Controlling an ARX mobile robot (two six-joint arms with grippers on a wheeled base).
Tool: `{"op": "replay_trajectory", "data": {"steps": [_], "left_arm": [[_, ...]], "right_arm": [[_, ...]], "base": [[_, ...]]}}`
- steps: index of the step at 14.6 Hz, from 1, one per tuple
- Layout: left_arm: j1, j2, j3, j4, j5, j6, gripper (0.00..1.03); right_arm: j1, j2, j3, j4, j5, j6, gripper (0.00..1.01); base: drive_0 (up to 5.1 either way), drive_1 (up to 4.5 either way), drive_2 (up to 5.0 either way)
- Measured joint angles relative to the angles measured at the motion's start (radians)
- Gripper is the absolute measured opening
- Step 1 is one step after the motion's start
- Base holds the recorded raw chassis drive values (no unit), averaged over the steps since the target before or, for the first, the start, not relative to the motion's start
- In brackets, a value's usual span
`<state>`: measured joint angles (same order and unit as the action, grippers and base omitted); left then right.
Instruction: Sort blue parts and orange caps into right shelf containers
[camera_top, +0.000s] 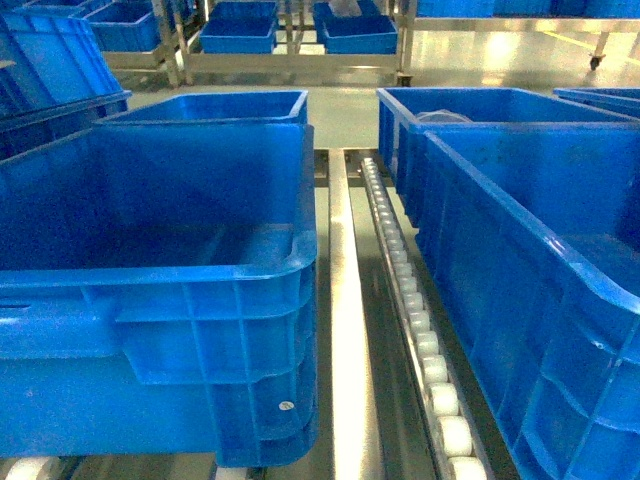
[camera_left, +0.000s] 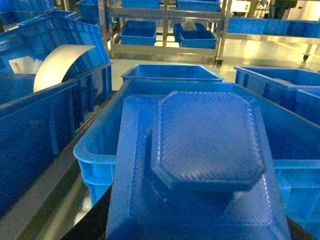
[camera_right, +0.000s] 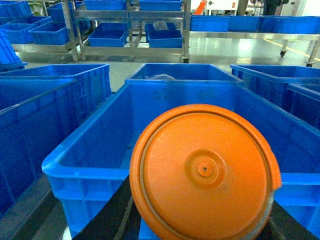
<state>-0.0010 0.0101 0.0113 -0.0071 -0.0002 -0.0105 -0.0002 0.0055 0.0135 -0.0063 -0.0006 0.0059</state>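
Observation:
A blue part (camera_left: 205, 150), a flat rectangular plate with a raised octagonal top, fills the lower left wrist view. My left gripper (camera_left: 200, 225) is shut on it, its jaws almost wholly hidden beneath it. The part hangs before the near rim of a blue container (camera_left: 100, 150). An orange cap (camera_right: 202, 172), round with a small centre hole, is clamped by my right gripper (camera_right: 200, 227); one black finger (camera_right: 107, 215) shows at each side. It hovers at the near edge of another container (camera_right: 85, 165). Neither gripper shows in the head view, where two containers (camera_top: 150, 300) (camera_top: 530, 290) stand on the shelf (camera_top: 345, 330).
A track of white rollers (camera_top: 420, 340) runs between the two crates. More blue crates stand behind and to both sides. A curved white sheet (camera_left: 60, 62) lies in the crate at left. Steel racks with blue bins (camera_top: 290, 30) line the far floor.

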Motion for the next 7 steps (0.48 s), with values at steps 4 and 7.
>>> {"op": "replay_trajectory", "data": {"steps": [4,7], "left_arm": [[0.0,0.0,0.0,0.0,0.0,0.0,0.42],[0.0,0.0,0.0,0.0,0.0,0.0,0.42]], "right_arm": [[0.0,0.0,0.0,0.0,0.0,0.0,0.43],[0.0,0.0,0.0,0.0,0.0,0.0,0.43]], "base": [[0.0,0.0,0.0],[0.0,0.0,0.0]]}}
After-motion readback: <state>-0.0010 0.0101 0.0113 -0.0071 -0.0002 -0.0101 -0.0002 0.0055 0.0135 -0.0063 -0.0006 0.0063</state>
